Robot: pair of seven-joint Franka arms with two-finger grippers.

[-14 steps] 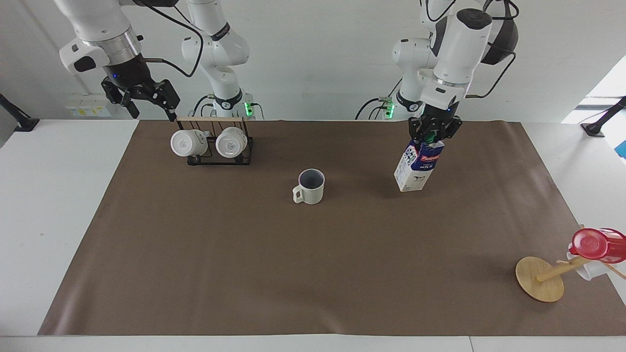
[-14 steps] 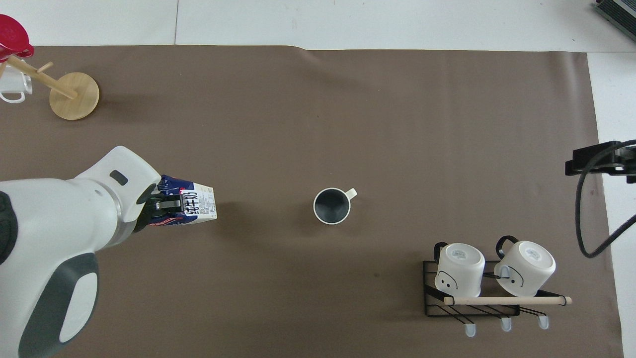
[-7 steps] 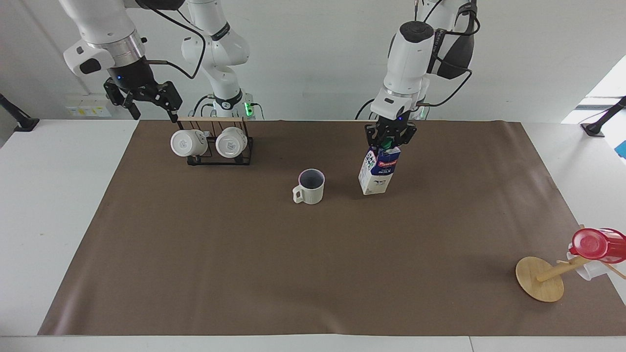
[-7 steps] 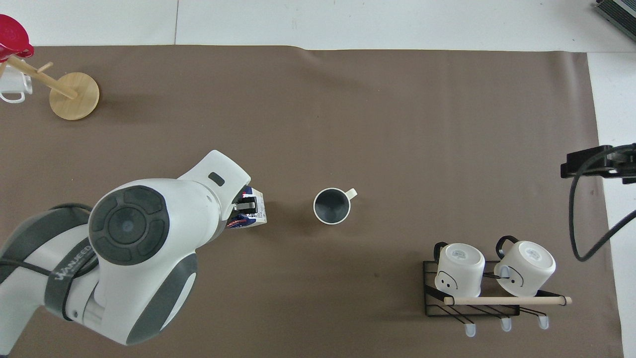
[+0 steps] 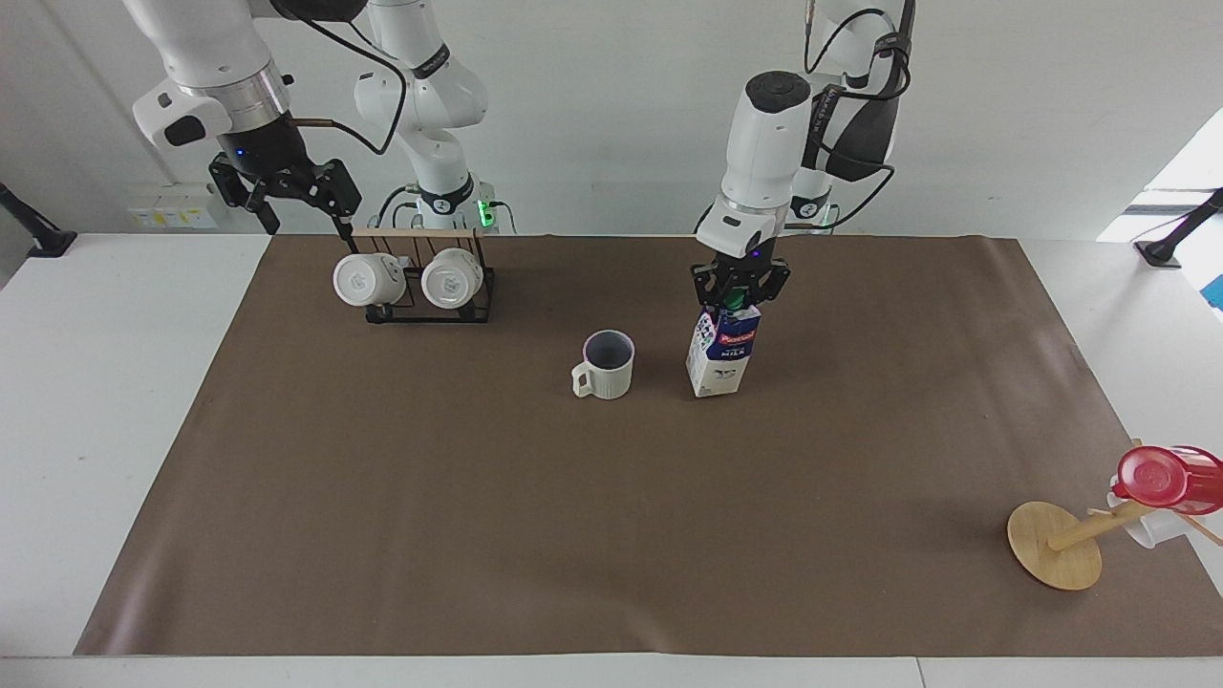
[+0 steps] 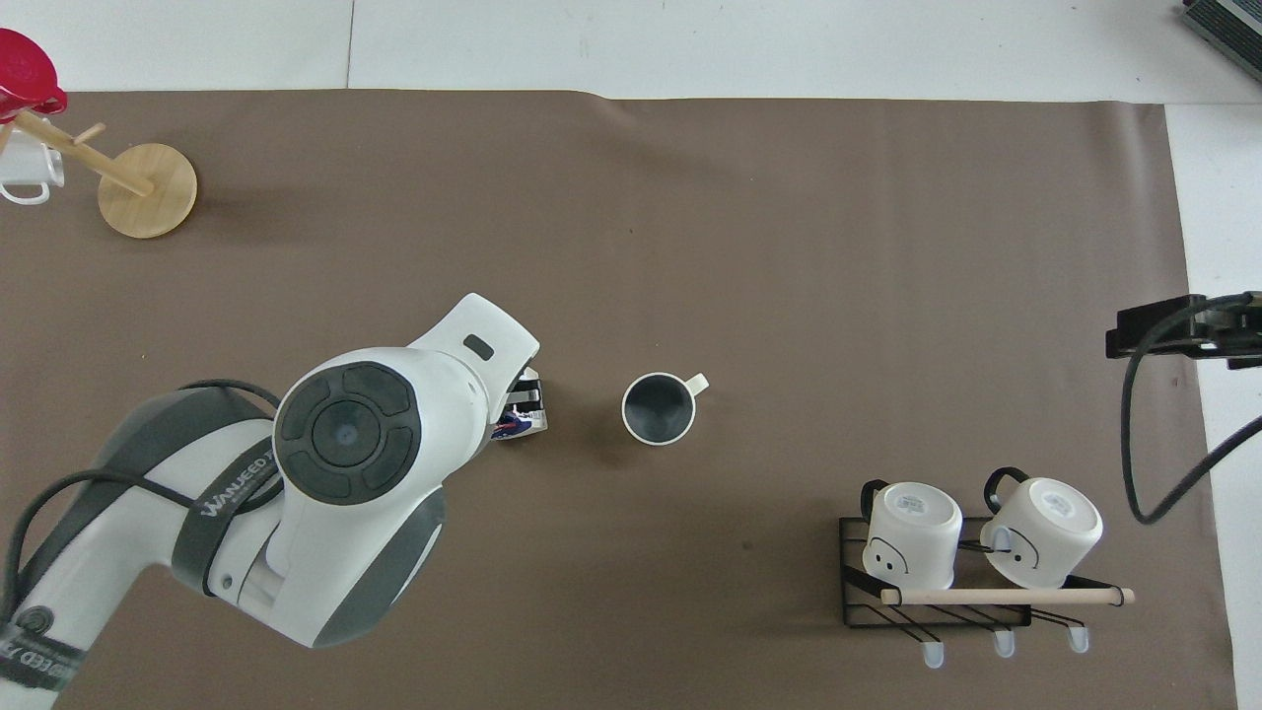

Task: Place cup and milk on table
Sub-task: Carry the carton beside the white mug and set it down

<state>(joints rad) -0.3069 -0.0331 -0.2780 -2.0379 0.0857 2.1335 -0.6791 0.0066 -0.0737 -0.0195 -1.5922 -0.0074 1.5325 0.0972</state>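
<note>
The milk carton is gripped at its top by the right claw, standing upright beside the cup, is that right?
Not quite: the left claw grips the milk carton at its top, as the facing view shows. It does stand upright beside the cup.

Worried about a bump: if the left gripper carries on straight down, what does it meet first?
Probably just the brown mat: the left gripper is shut on the milk, whose base looks at or just above it. The cup stands beside, apart.
</note>
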